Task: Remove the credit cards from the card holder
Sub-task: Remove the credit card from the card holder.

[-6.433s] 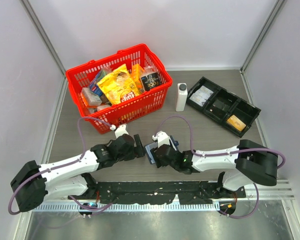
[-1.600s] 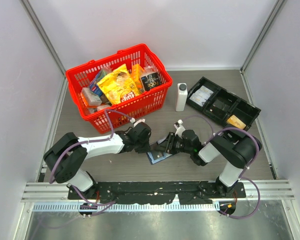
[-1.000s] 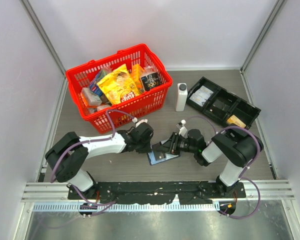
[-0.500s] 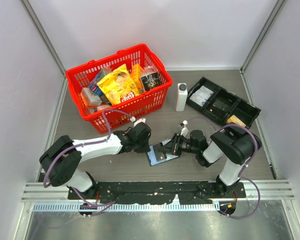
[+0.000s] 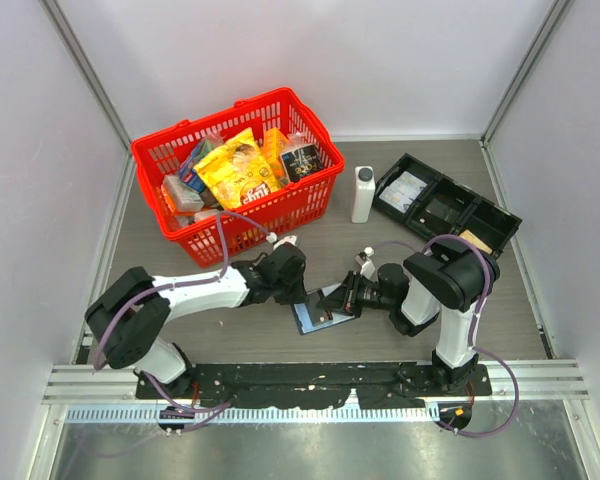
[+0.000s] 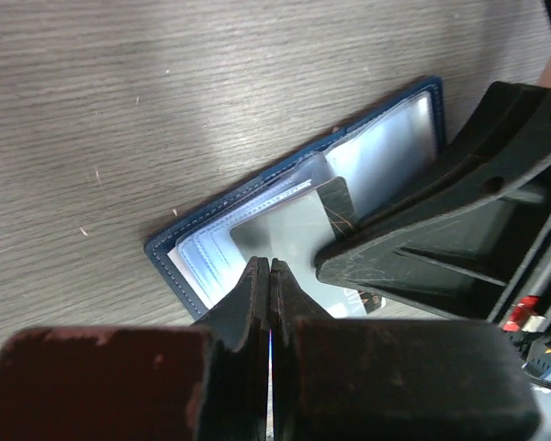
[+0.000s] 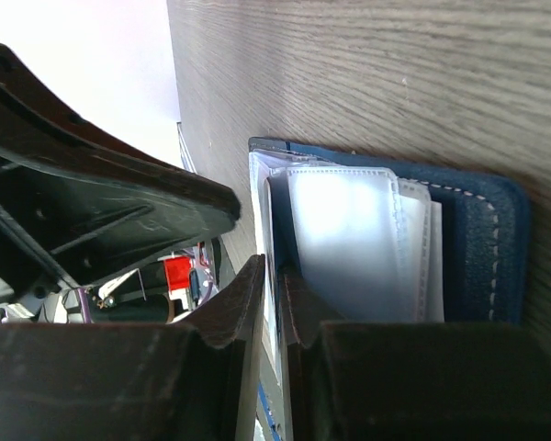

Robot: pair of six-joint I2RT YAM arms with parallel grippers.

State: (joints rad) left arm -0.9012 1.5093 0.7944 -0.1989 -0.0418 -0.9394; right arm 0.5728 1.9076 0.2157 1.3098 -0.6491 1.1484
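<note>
I have the card holder (image 5: 319, 309) lying open on the tabletop (image 6: 119, 110), right between my two arms near the front edge. The left tool (image 6: 270, 268) is fully closed, its tips resting at the near edge of a flat grey rectangle I take for a credit card (image 6: 280, 230). Whether it actually has that edge pinched, I cannot tell. The right tool (image 7: 274, 271) is down to a narrow slit with the thin pale edge of one leaf running in between its fingers, which looks to me like a pinch on the holder itself.

To do this step well, I want one side pinning the holder flat while the other draws the card straight along the sleeve opening — low and parallel to the tabletop, no twisting. The two tools are crowded nearly into each other, so I would go slowly and watch for a knock.

The holder is navy with stitched edges, and its sleeves (image 7: 344, 239) are cloudy blue-white plastic stacked like pages — slick and floppy, I expect. The grey card has a darker corner and sits askew across the leaves.
</note>
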